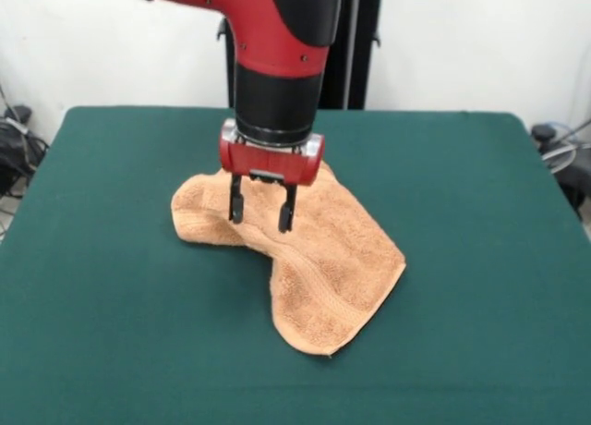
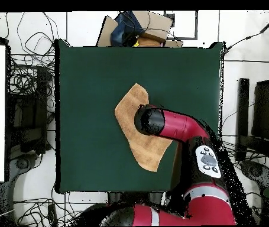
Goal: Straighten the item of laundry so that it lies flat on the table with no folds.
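The item of laundry point(image 1: 314, 268), a light orange-tan terry towel, lies rumpled on the green table point(image 1: 480, 259), bent into a crooked shape with a folded-over part at its far left. My gripper point(image 1: 262, 214) hangs just above the towel's upper left part, open, its two dark fingers apart with nothing between them. From overhead the towel point(image 2: 132, 107) shows as a bent strip near the table's point(image 2: 83, 118) middle, and the red arm hides the gripper and part of the cloth.
Cables and dark equipment point(image 2: 27, 112) lie on the floor beside the table. A cardboard box point(image 2: 138, 28) sits past the table's edge. Green surface stretches wide on every side of the towel.
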Controlling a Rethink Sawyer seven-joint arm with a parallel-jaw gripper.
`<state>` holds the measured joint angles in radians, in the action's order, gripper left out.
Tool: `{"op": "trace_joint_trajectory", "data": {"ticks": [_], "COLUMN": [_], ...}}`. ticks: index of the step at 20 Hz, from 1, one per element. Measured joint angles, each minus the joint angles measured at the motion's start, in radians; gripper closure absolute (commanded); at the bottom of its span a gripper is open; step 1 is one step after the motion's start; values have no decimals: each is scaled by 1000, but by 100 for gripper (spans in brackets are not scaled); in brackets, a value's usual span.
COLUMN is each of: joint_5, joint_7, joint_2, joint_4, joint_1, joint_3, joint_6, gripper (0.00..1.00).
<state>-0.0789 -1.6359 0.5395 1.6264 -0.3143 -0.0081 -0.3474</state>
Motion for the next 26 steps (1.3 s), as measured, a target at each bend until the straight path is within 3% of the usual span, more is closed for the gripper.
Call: {"op": "trace_joint_trajectory", "data": {"ticks": [9,26], "joint_5": [4,-5], "joint_7": [0,0], "joint_2": [55,-21], "joint_4": [-2,-69], "joint_1": [0,5], "joint_3": [0,4], "joint_6": [-41,-45], "gripper": [0,0]}}
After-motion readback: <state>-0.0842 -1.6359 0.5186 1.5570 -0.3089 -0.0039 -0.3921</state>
